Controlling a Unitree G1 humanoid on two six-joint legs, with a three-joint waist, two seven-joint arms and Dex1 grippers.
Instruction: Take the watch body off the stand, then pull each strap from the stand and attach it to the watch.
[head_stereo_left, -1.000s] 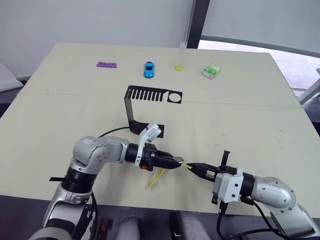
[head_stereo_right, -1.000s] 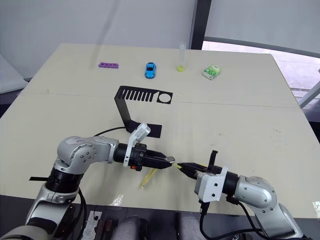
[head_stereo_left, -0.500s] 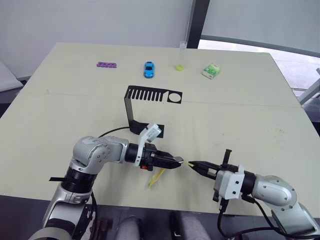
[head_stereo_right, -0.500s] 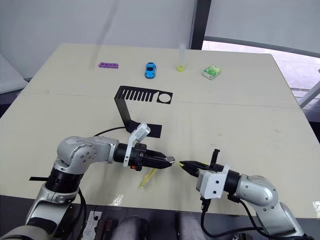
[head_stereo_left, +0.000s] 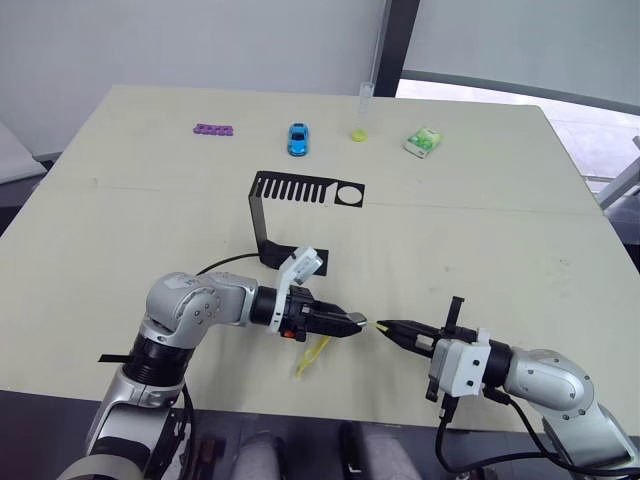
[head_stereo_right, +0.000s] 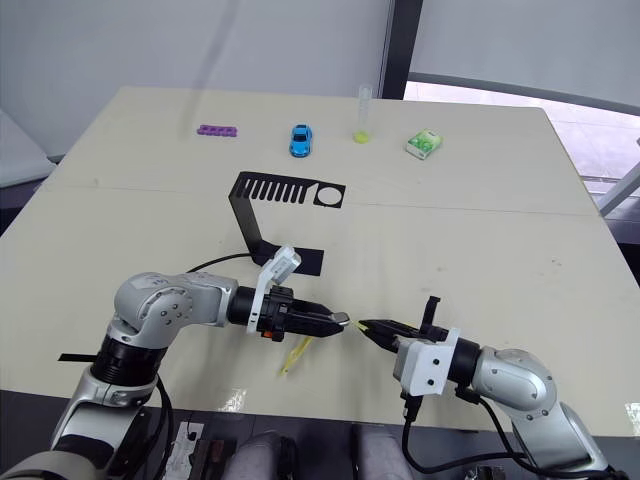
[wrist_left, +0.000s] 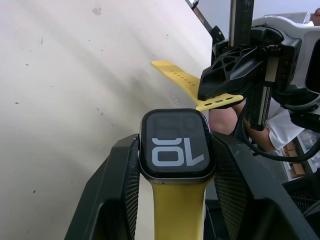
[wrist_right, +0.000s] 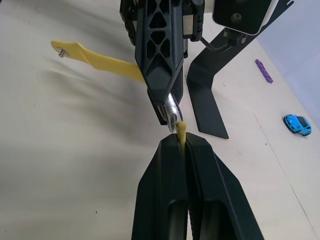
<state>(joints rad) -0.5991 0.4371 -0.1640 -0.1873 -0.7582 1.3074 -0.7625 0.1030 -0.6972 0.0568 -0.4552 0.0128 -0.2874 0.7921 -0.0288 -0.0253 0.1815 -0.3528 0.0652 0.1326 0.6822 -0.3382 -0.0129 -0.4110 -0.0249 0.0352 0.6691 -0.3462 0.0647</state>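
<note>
- Counts: one watch body (wrist_left: 174, 145), two yellow straps, one stand (head_stereo_left: 285, 205), two tools.
- Watch body sits clamped between the two fingers of the left tool (head_stereo_left: 352, 323), screen up toward the wrist camera, with white digits lit.
- First strap (head_stereo_left: 315, 353) is already joined to the watch body; it hangs from the case back under the left tool, down toward the worktop (head_stereo_left: 480, 200), its free end slanting toward the near edge.
- Second strap (wrist_left: 218, 102) is pinched between the closed fingers of the right tool (head_stereo_left: 392, 329); a short yellow tip pokes out past the fingertips.
- Both tools face each other tip to tip, low over the near part of the worktop; the right tool's strap tip lies just beside the free end of the watch body, whether touching or a hair apart I cannot tell.
- Long axis of the held second strap runs along the right tool's fingers, pointing straight at the left tool and the case.
- Long axis of the watch body with its fitted strap runs along the left tool's fingers, the bare end pointing at the right tool.
- Stand is upright on the worktop beyond the left tool, well apart from both tools, its slotted top plate carrying nothing.
- Farther beyond the stand, in a row: a purple piece (head_stereo_left: 213, 129), a blue toy car (head_stereo_left: 298, 139), a clear tube (head_stereo_left: 363, 112) with a yellow bottom, and a green-and-white packet (head_stereo_left: 422, 143).
</note>
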